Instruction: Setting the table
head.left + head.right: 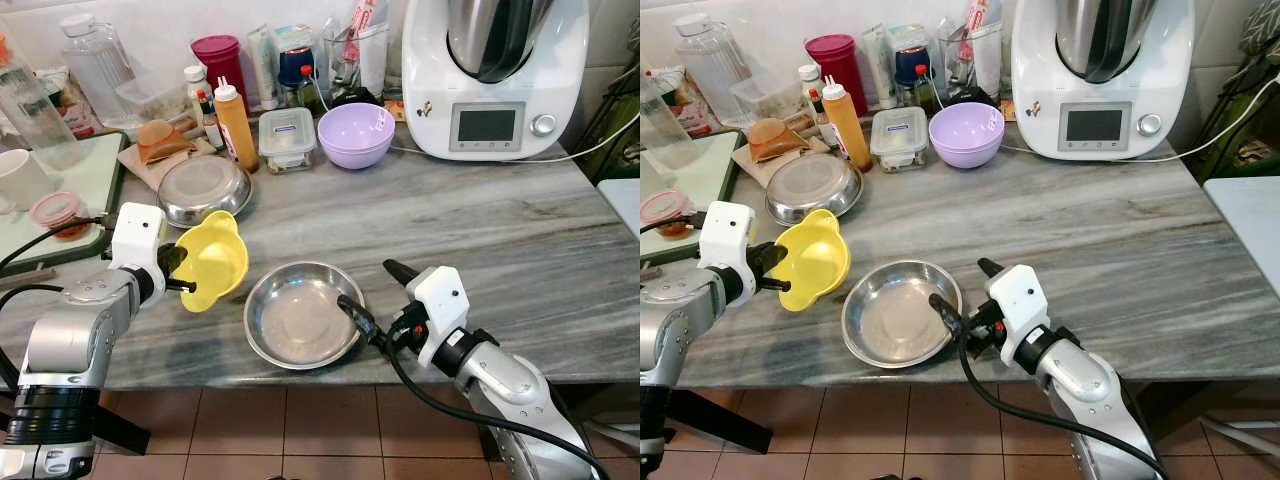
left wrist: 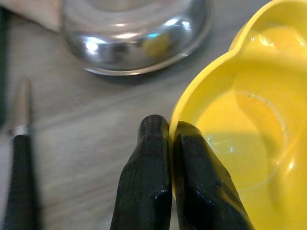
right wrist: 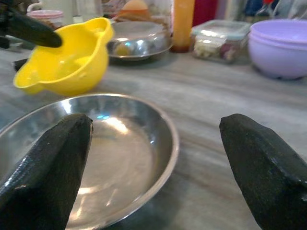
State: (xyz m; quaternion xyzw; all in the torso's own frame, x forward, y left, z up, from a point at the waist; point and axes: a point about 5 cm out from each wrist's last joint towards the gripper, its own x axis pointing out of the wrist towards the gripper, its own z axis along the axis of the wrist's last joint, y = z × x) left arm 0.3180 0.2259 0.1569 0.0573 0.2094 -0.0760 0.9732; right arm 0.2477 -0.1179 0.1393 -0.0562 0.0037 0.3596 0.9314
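yellow bowl (image 1: 212,260): you hold it tilted, lifted off the marble counter (image 1: 480,220), just left of the steel plate (image 1: 302,313). Its mouth faces up and toward the camera.
left gripper (image 2: 168,139): fingers pinched together on the bowl's rim, one inside and one outside. It's a thin edge grip, so expect the bowl to swing if you move fast.
steel plate: lies flat near the counter's front edge, between your two arms, with nothing in it.
right gripper (image 1: 368,295): fingers spread wide, holding nothing. One fingertip hangs over the plate's right rim, the other sits further out over the counter.
step, my read: you are placing the yellow bowl at the setting, probably on or beside the steel plate.
how to do it: level the bowl before you lower it, or the far rim lands first and it rocks. Bring it down slowly, and let go only once the base sits flat.
right arm: keep that fingertip clear of the plate rim, because a nudge could slide the plate off the front edge.
behind: second steel bowl (image 1: 204,188) sits just past the yellow one, with an orange sauce bottle (image 1: 235,124) beside it. Don't swing the left arm backward.
further back: lilac bowl (image 1: 356,135) and the white kitchen machine (image 1: 495,75) are well clear.
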